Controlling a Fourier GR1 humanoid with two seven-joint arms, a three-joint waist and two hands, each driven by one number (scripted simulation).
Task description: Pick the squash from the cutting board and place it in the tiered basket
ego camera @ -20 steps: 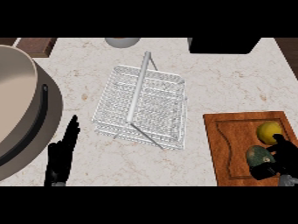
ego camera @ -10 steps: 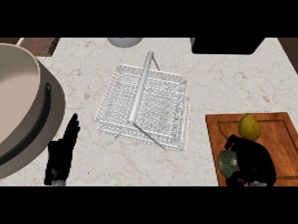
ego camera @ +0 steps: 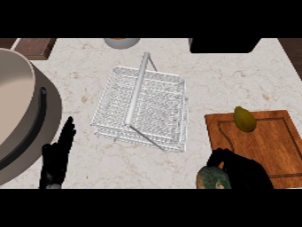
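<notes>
While the left hand [ego camera: 55, 162] rests open, the right hand [ego camera: 241, 170] clasps the squash [ego camera: 213, 178]

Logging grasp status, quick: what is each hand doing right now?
Left hand: open, resting by the counter's left edge, holding nothing.
Right hand: shut on the squash.

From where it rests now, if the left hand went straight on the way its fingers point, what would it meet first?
The left hand points up and slightly right. Probably bare counter first, passing between the large pot and the tiered basket; depth is unclear.
</notes>
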